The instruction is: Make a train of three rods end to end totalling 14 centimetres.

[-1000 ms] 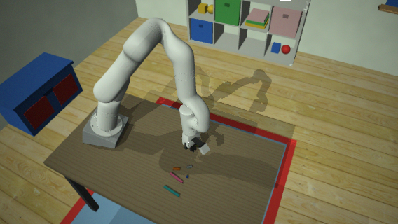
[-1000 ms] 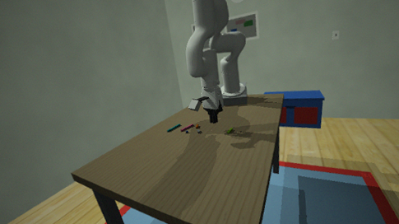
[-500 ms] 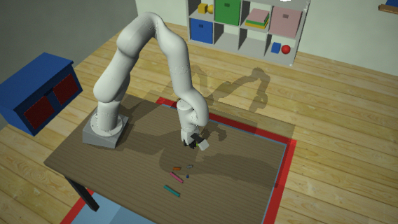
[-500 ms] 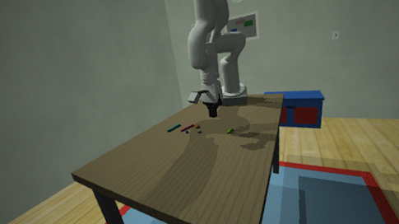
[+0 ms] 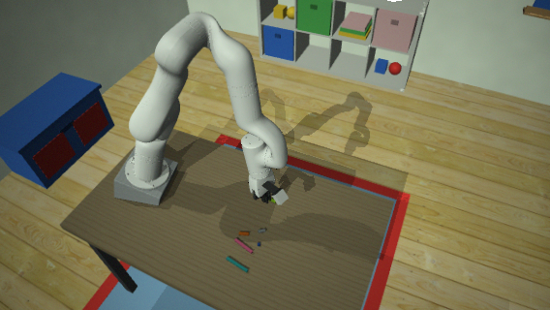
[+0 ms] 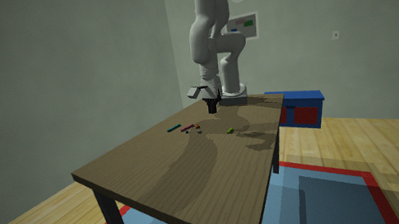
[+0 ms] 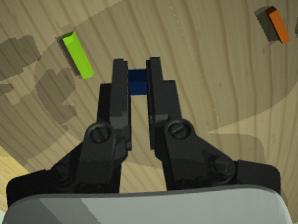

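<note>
My gripper [image 7: 137, 77] is shut on a small blue rod [image 7: 137, 82] and holds it above the table, as the top and exterior views show [image 5: 263, 198] [image 6: 212, 110]. A lime rod [image 7: 77, 55] lies flat on the table to the left of the fingers in the wrist view and apart from the other rods in the exterior view [image 6: 230, 130]. On the table I also see a pink rod [image 5: 243, 245], a turquoise rod [image 5: 237, 263] and a second small blue rod [image 5: 259, 244].
The arm's base [image 5: 145, 181] stands at about the middle of the table's left edge. A blue cabinet [image 5: 50, 127] is on the floor to the left, and a shelf unit [image 5: 339, 39] stands at the far wall.
</note>
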{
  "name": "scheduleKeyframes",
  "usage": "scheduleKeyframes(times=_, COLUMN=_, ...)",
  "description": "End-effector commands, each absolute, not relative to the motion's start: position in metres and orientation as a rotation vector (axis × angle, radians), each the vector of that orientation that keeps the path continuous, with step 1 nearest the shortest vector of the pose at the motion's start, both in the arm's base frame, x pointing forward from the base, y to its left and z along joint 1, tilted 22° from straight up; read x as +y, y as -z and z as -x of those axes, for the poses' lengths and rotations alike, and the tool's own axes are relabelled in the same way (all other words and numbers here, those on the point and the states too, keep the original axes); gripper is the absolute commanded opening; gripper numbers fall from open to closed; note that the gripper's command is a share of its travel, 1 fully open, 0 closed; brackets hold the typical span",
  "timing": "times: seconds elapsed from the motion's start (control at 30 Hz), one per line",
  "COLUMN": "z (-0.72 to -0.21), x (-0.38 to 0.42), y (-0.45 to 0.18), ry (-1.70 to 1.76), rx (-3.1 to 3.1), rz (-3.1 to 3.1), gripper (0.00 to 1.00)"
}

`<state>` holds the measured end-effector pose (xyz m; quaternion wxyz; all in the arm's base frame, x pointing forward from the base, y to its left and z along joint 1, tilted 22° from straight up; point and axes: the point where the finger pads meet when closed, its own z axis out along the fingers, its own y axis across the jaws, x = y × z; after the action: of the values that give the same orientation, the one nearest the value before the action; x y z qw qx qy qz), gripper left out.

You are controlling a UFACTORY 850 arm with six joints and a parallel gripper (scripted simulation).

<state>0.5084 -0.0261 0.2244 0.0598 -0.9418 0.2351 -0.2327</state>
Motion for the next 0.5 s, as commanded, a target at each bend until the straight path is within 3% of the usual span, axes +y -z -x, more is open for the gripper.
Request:
scheduleKeyframes(times=0.0, z=-0.509, x=-0.0262, y=-0.2259, ry=0.547, rx=0.719, rz=2.895, gripper=0.04)
scheduleKeyframes(times=0.47, z=-0.5037, x=-0.0328, y=-0.2233, ry=0.54, rx=0.7, rz=2.903, gripper=0.04)
